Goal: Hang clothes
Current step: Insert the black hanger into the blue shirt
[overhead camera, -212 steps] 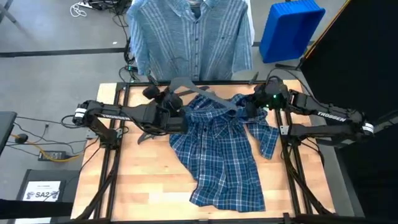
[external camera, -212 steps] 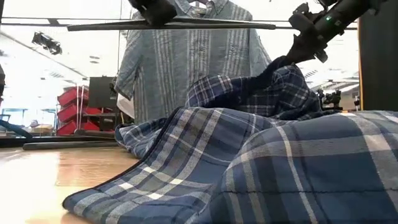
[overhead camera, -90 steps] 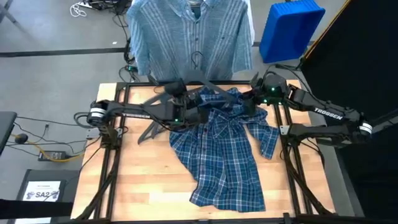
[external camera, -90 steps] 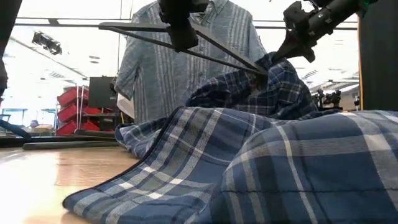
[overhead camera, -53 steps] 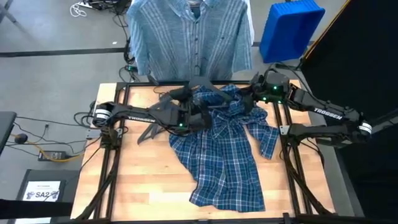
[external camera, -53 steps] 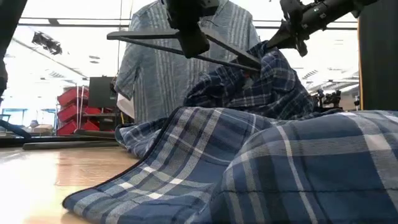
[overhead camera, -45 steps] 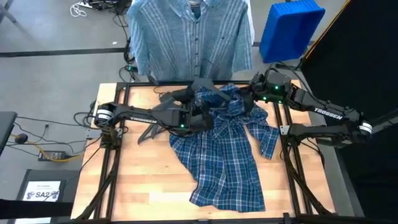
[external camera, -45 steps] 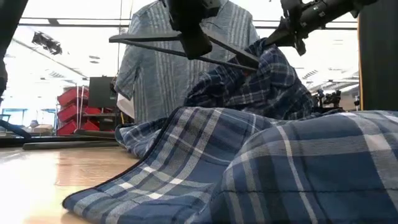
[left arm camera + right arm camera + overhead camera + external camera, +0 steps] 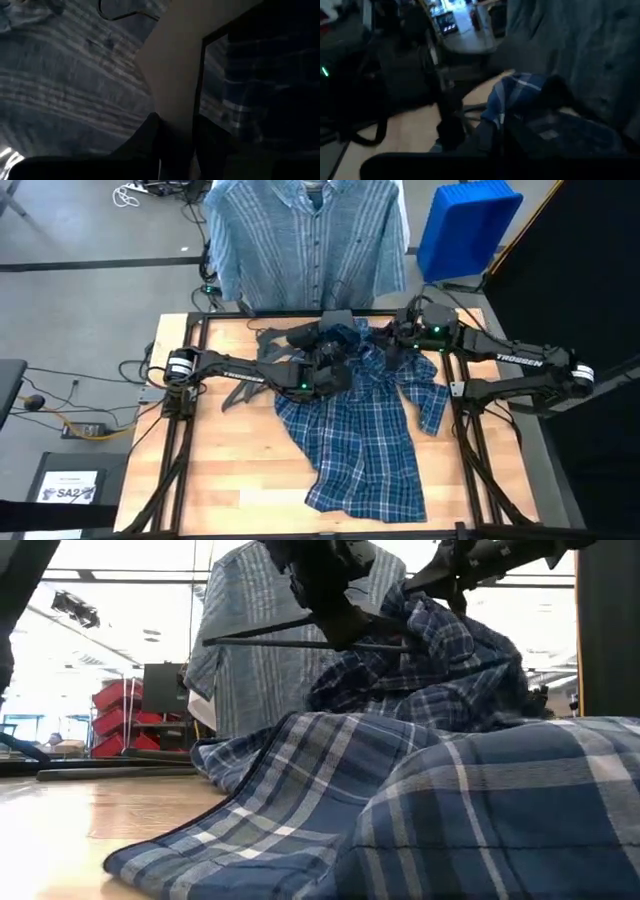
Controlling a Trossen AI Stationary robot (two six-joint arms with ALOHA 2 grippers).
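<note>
Reading "TROSSEN" on right arm [image 9: 520, 361] above plaid shirt [image 9: 360, 430].

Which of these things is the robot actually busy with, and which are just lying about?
In use:
- plaid shirt
- dark hanger, held by the left gripper
- right gripper, lifting the shirt's collar end

Lying about:
- striped shirt, already hung
- blue bin
- floor cables

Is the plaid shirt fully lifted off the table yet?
No: in the high view most of the plaid shirt lies spread across the table, only its collar end raised.
</note>
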